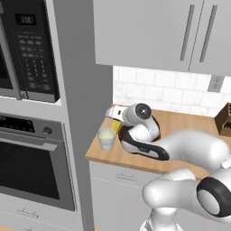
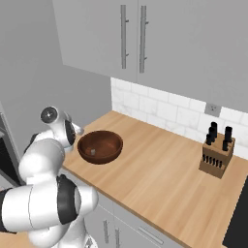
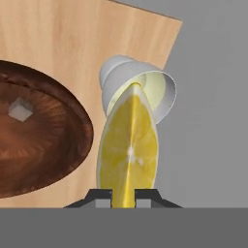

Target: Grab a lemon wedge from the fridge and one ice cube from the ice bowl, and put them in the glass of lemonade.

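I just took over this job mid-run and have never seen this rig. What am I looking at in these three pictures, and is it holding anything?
It is a white robot arm with dark joints, standing at a wooden kitchen counter. Two pictures come from cameras behind the arm, one to its left and one to its right. The third looks along the arm's claw.

On the counter stand a small clear glass of pale yellow lemonade, a wide dark-brown bowl holding one ice cube, and a wooden knife block further along. An oven and microwave sit to the left.

The claw is shut on a bright yellow lemon wedge, held near the glass's mouth, not yet dropped in.
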### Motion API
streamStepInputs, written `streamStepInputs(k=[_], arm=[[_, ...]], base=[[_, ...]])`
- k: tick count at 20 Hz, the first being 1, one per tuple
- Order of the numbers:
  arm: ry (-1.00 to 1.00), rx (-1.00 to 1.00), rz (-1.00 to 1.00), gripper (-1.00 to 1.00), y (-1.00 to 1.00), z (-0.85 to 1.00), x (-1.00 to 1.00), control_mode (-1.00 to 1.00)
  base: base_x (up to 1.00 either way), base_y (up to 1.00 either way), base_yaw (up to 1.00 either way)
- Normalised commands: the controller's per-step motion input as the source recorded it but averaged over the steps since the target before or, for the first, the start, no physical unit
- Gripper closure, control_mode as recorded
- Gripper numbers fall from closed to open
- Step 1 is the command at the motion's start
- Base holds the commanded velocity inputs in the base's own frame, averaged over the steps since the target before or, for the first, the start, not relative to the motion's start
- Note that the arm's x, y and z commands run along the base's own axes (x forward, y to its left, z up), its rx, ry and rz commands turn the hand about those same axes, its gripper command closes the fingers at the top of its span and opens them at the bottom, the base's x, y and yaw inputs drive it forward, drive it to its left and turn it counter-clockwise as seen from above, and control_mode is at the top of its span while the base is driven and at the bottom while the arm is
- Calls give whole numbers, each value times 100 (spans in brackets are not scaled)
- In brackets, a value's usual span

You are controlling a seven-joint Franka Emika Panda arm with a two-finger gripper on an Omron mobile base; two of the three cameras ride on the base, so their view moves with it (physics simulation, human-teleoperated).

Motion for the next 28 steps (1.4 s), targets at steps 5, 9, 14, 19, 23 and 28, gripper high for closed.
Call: streamStepInputs(k=[5, 9, 14, 19, 23, 28], arm=[[2, 0, -5, 100, 10, -10, 14, -100], [2, 0, -4, 100, 8, -9, 18, -100], [6, 0, -5, 100, 7, -14, 15, -100], [5, 0, -4, 100, 11, -16, 17, -100], [5, 0, -4, 100, 13, -15, 12, -100], [2, 0, -4, 100, 13, -15, 13, -100]], base=[[0, 0, 0], [0, 0, 0], [0, 0, 0], [0, 0, 0], [0, 0, 0], [0, 0, 0]])
